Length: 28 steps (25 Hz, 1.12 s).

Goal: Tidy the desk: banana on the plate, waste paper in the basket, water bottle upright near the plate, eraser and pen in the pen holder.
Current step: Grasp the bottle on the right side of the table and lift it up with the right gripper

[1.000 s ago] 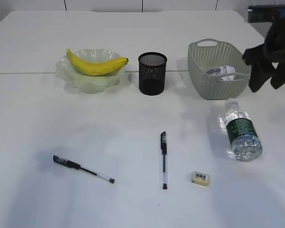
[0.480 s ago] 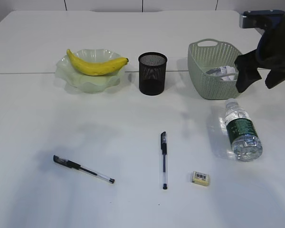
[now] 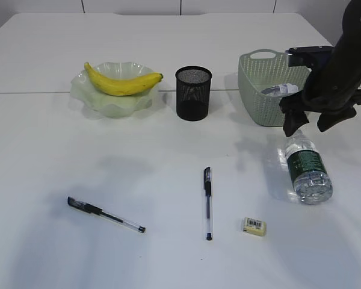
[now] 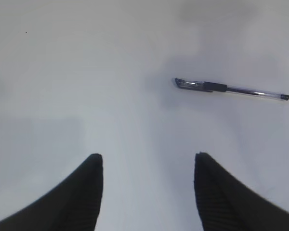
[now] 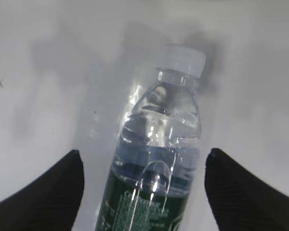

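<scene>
The water bottle lies on its side at the right, its cap toward the basket. My right gripper hangs open over its neck end, one finger on each side with gaps. Crumpled waste paper sits in the basket. The banana rests on the green plate. The black mesh pen holder stands between plate and basket. Two pens and the eraser lie near the front. My left gripper is open over bare table, with a pen ahead to its right.
The white table stretches wide between the back row and the front items. The right arm reaches in past the basket's right side. The left arm is outside the exterior view.
The right arm swung from beside the basket's right wall forward, left and down, ending over the lying bottle's cap end. Its jaws spread wider. Nothing on the table moved.
</scene>
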{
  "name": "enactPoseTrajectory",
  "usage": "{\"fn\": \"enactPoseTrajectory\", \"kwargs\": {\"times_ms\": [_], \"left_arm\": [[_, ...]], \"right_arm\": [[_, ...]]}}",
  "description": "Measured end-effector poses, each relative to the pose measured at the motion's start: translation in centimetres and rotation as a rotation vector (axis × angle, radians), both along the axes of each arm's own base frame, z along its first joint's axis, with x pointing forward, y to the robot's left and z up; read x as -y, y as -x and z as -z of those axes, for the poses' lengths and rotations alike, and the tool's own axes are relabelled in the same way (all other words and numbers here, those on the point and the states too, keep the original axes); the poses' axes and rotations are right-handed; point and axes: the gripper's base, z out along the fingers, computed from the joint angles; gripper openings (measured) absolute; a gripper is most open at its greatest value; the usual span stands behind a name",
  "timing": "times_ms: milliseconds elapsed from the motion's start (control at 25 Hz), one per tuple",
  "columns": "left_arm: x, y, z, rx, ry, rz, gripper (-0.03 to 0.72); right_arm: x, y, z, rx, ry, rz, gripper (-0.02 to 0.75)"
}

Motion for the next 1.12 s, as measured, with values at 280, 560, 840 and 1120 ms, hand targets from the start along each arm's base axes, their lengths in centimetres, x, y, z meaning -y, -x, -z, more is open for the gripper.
{"fn": "enactPoseTrajectory", "kwargs": {"times_ms": [280, 560, 840, 1120], "left_arm": [[0.0, 0.0, 0.0, -0.001, 0.005, -0.001, 0.435], [0.1, 0.0, 0.0, -0.002, 0.009, -0.002, 0.435], [0.1, 0.0, 0.0, -0.003, 0.014, -0.004, 0.435], [0.1, 0.0, 0.0, -0.003, 0.018, -0.005, 0.435]], "right_arm": [[0.0, -1.7, 2.0, 0.005, 0.009, 0.017, 0.579], [0.3, -3.0, 3.2, 0.030, 0.036, 0.044, 0.579], [0.4, -3.5, 4.0, 0.048, 0.046, 0.064, 0.579], [0.4, -3.7, 6.4, -0.001, 0.050, 0.066, 0.580]]}}
